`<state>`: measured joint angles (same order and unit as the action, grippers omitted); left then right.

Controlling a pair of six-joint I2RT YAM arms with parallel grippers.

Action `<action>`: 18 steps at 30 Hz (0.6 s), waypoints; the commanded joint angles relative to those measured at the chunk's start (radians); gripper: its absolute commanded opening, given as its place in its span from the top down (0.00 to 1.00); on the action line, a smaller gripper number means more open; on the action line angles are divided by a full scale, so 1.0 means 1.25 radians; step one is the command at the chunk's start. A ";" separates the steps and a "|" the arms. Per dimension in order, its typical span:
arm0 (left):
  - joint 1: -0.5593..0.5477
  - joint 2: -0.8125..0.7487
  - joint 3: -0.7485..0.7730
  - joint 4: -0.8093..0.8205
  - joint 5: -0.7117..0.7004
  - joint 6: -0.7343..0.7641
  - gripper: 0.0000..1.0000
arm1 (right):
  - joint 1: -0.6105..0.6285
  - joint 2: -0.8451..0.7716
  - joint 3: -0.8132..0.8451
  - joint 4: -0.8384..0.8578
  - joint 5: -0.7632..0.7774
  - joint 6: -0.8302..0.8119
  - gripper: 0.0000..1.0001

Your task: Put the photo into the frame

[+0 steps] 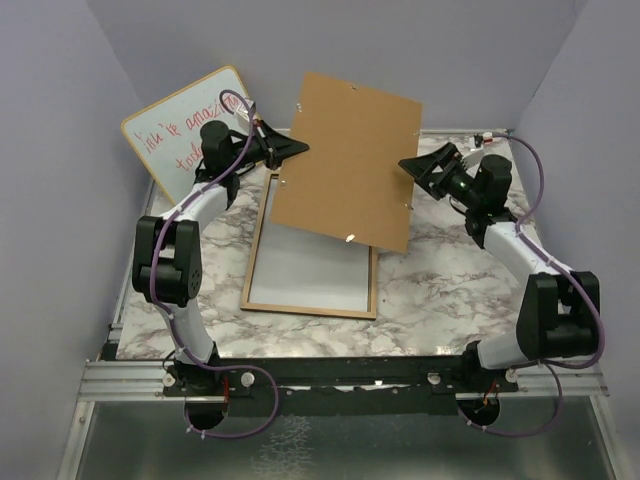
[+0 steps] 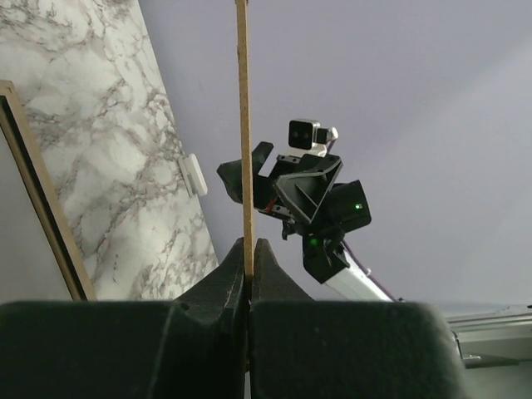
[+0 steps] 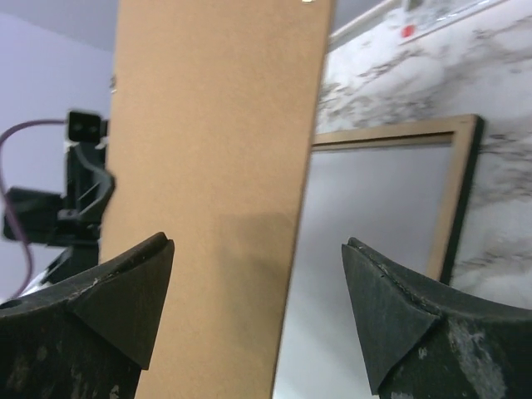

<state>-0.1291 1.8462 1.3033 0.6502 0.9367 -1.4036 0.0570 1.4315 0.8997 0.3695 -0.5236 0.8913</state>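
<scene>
Frame [image 1: 310, 308] – flat on the marble worktop [image 1: 440, 290], light wood face up, with a pale sheet in its opening; whether that is the photo cannot be told.
Brown board [image 1: 345, 160] – raised, tilted over the frame's far end.
Left pincer [image 1: 300, 148] – pressed together on the board's edge.
Right pincer [image 1: 410, 165] – spread, at the board's opposite edge.
Whiteboard [image 1: 180, 130] – beyond the frame's far-left corner.

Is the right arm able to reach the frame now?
Probably yes: the frame's near part lies uncovered; the brown board, pinched by the left gripper, covers only its far part.
</scene>
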 commanded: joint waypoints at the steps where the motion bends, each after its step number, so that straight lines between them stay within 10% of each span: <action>1: 0.010 -0.037 0.043 0.050 0.047 -0.051 1.00 | -0.004 0.036 0.008 0.200 -0.214 0.060 0.18; 11: 0.009 -0.031 0.047 0.055 0.037 -0.061 1.00 | -0.003 0.087 -0.001 0.426 -0.333 0.218 0.47; 18: 0.009 -0.022 0.029 0.058 0.025 -0.060 0.95 | 0.002 0.112 0.022 0.458 -0.362 0.252 0.85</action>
<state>-0.1047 1.8458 1.3331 0.6769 0.9646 -1.4849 0.0444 1.5509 0.8982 0.8368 -0.8925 1.1591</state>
